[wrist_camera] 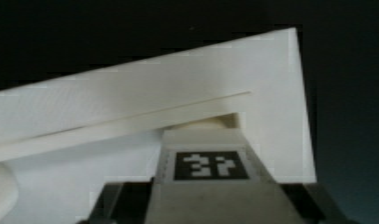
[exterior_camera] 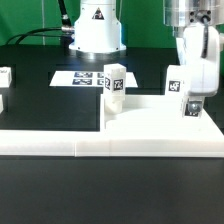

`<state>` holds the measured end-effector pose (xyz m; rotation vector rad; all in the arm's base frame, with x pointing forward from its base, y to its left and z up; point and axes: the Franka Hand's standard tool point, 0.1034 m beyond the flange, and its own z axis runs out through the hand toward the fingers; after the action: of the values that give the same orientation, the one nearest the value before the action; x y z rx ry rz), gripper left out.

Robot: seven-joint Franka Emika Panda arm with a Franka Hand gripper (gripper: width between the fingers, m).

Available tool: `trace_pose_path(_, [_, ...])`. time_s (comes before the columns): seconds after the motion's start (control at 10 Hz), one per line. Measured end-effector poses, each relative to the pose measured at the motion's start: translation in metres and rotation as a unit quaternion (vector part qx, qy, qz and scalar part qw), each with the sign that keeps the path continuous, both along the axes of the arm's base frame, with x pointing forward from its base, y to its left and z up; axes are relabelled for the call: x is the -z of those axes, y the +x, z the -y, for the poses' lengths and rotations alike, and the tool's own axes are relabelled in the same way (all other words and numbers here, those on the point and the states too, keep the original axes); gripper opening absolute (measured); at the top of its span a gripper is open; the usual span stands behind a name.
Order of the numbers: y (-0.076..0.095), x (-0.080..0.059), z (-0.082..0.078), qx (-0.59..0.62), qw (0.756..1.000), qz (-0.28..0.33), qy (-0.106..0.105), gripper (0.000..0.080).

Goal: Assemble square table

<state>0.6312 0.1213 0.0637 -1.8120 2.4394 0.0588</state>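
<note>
At least four legs are showing in the exterior view. My gripper (exterior_camera: 188, 100) is clamping the held leg (exterior_camera: 180, 88) between narrowed fingers (wrist_camera: 118, 205). The standing leg (exterior_camera: 113, 84) is sitting upright on the one square panel (exterior_camera: 150, 122), and the edge leg (exterior_camera: 4, 75) is being cut off at that view's left. I am hanging near the panel's right edge, and its near edge is lying along the rail (exterior_camera: 60, 143). Bare black table (exterior_camera: 40, 112) is spreading leftward. Each leg is wearing a patterned tag, and the marker board (exterior_camera: 80, 78) is lying behind.
</note>
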Motion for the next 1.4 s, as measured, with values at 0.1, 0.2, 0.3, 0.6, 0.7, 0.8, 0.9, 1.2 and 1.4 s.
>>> trace_pose_path(0.1, [0.001, 0.000, 0.000, 0.037, 0.999, -0.003, 0.002, 0.0290])
trace_pose_path(0.2, [0.001, 0.000, 0.000, 0.060, 0.998, -0.005, 0.004, 0.0290])
trace_pose_path(0.3, [0.001, 0.000, 0.000, 0.063, 0.998, -0.005, 0.005, 0.0290])
trace_pose_path(0.6, [0.000, 0.000, -0.001, 0.070, 0.997, -0.004, 0.008, 0.0290])
trace_pose_path(0.7, [0.000, 0.000, -0.001, 0.070, 0.998, -0.005, 0.008, 0.0290])
trace_pose_path(0.8, [0.000, 0.000, -0.001, 0.068, 0.998, -0.004, 0.008, 0.0290])
trace_pose_path(0.9, [0.000, 0.000, -0.001, 0.056, 0.998, -0.003, 0.007, 0.0290])
trace_pose_path(1.2, [-0.005, 0.001, -0.003, -0.035, 0.999, 0.000, 0.000, 0.0573])
trace_pose_path(1.4, [-0.009, -0.001, -0.009, -0.169, 0.985, 0.001, -0.018, 0.0637])
